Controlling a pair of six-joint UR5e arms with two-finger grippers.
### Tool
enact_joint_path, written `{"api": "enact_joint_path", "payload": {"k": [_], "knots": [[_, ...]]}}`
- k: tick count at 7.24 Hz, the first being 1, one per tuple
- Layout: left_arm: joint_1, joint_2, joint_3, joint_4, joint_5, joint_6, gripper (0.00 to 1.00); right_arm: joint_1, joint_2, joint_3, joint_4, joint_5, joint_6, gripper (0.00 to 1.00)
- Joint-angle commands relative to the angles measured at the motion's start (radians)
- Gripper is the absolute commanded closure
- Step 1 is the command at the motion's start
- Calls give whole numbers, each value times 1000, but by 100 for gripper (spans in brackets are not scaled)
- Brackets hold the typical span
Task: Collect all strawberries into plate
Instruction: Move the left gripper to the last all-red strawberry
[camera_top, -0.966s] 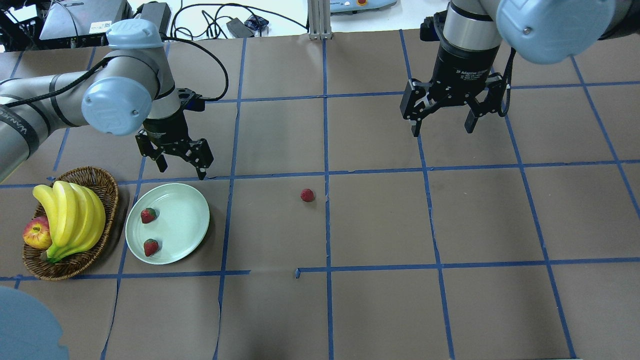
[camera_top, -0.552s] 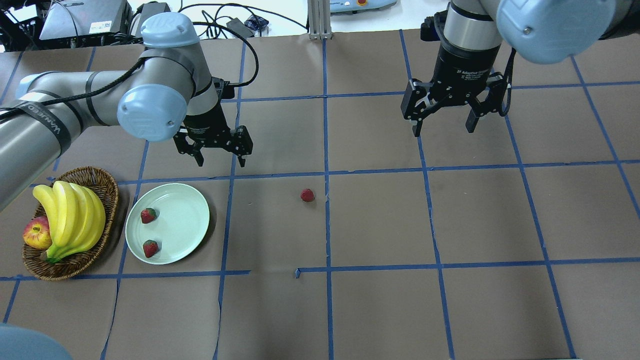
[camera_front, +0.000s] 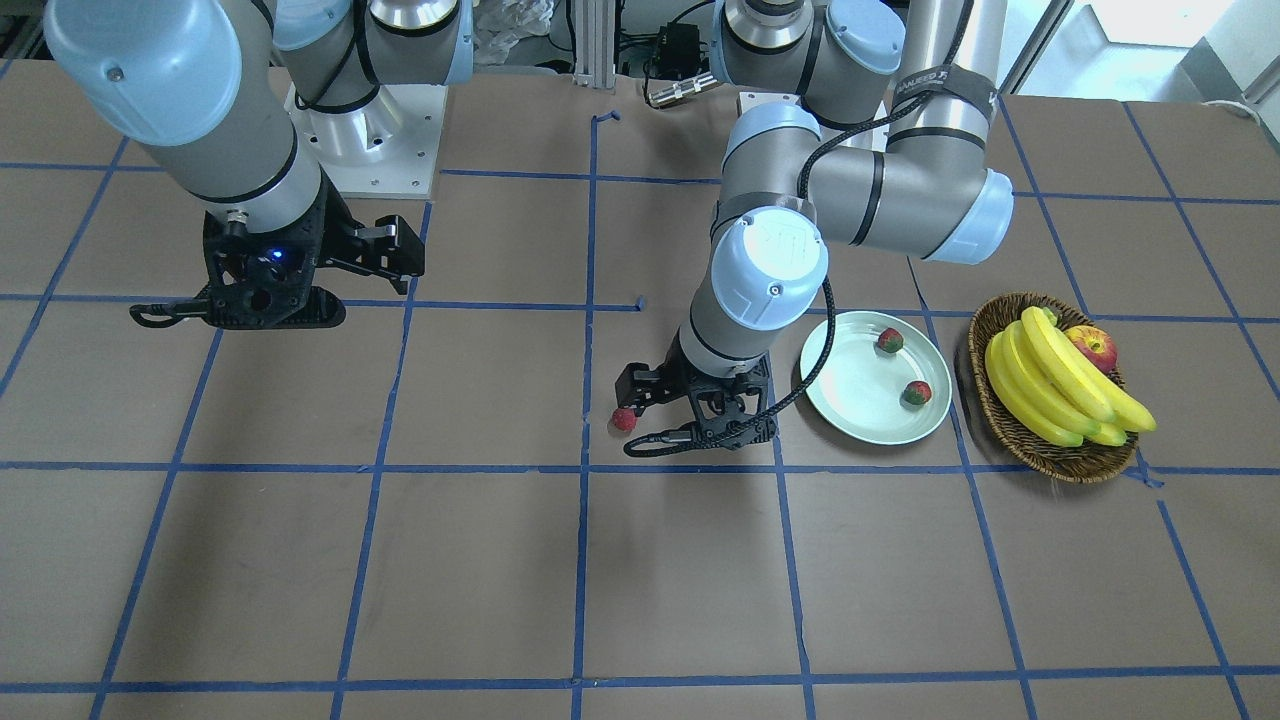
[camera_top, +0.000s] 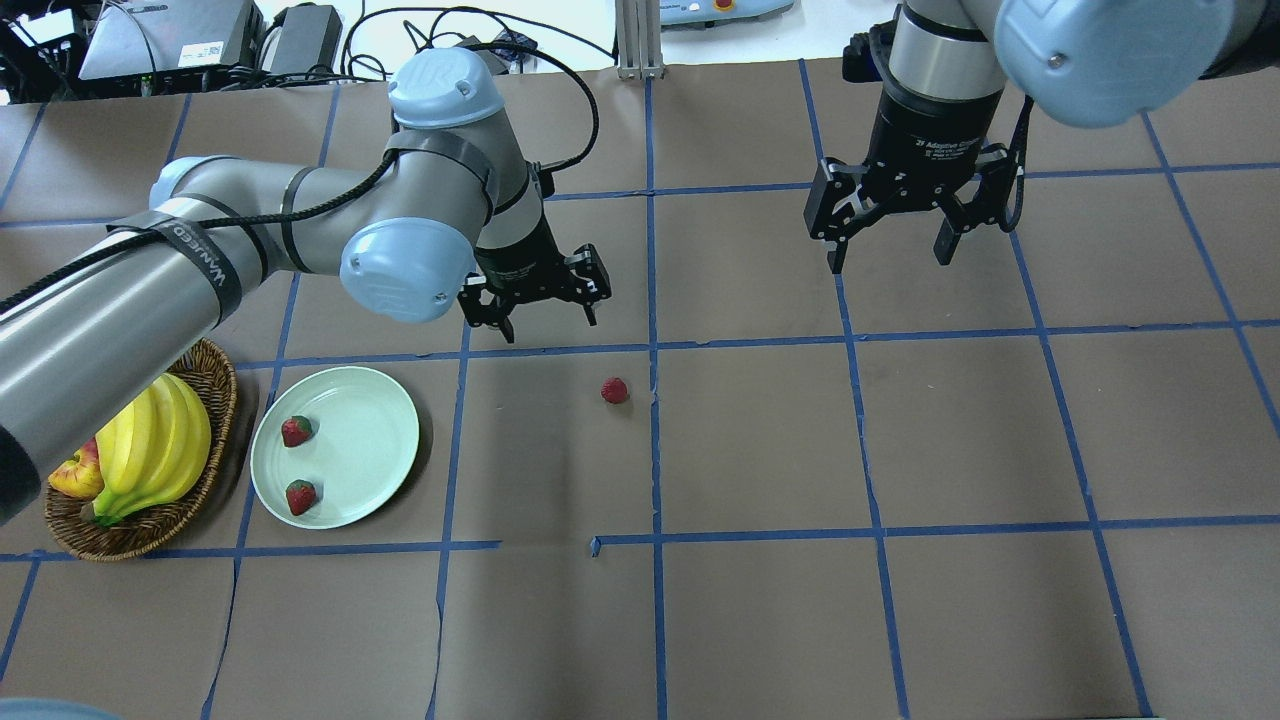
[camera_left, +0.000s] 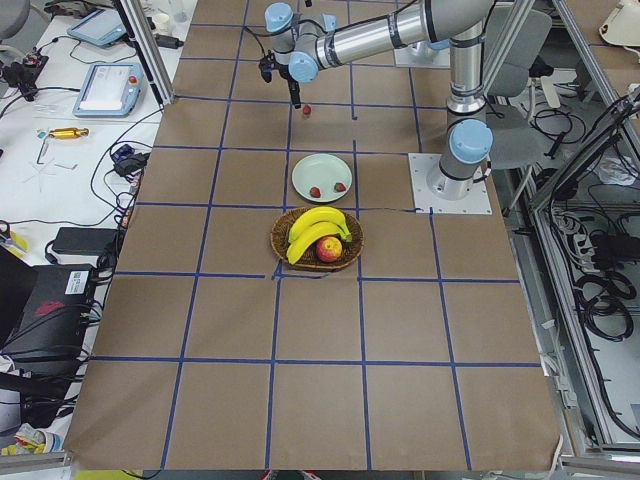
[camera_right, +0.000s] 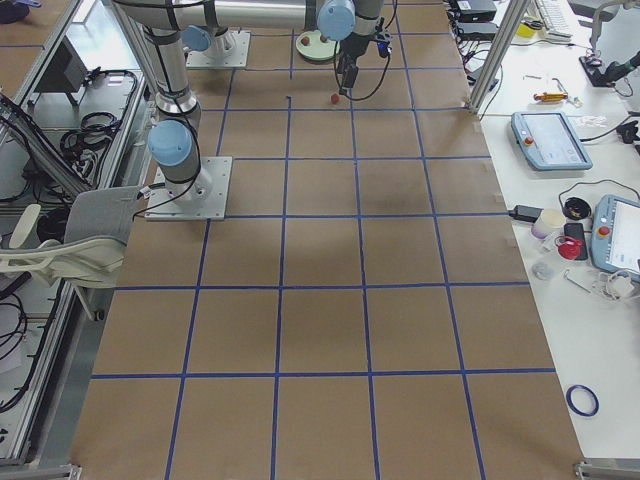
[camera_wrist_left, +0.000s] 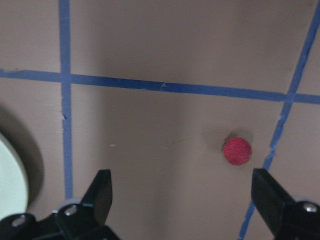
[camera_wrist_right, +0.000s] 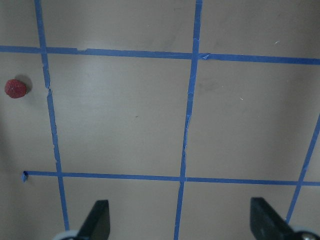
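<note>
Two strawberries (camera_top: 296, 431) (camera_top: 301, 496) lie on the pale green plate (camera_top: 370, 440) at the table's left. The third strawberry (camera_top: 614, 390) lies loose on the brown table near the centre line. My left gripper (camera_top: 551, 327) is open and empty, hovering just behind and left of the loose berry. In the left wrist view the berry (camera_wrist_left: 237, 150) lies ahead between the fingers, toward the right finger (camera_wrist_left: 267, 195), and the plate's edge (camera_wrist_left: 10, 175) shows at the left. My right gripper (camera_top: 888, 262) is open and empty, high over the back right. Its wrist view shows the berry (camera_wrist_right: 15, 88) far left.
A brown wicker basket (camera_top: 218, 400) holding bananas (camera_top: 155, 450) and an apple (camera_top: 72, 478) stands left of the plate, partly under my left arm. Blue tape lines grid the table. Cables and equipment lie beyond the back edge.
My left arm has swung right, from behind the plate to just behind the loose strawberry, with the gripper still open. The right arm and all three strawberries have not moved.
</note>
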Motion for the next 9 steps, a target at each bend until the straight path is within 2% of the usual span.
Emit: {"api": "enact_joint_path", "payload": {"k": [1,5,9], "knots": [[-36,-39,-14,47,-30,-43,0,0,0,0,0,0,-1,0],[-58,-134,-28,94,-29,-43,3,-2,0,2,0,2,-1,0],[-58,-165,-26,101,-30,-42,15,0,0,2,-1,5,3,0]]}}
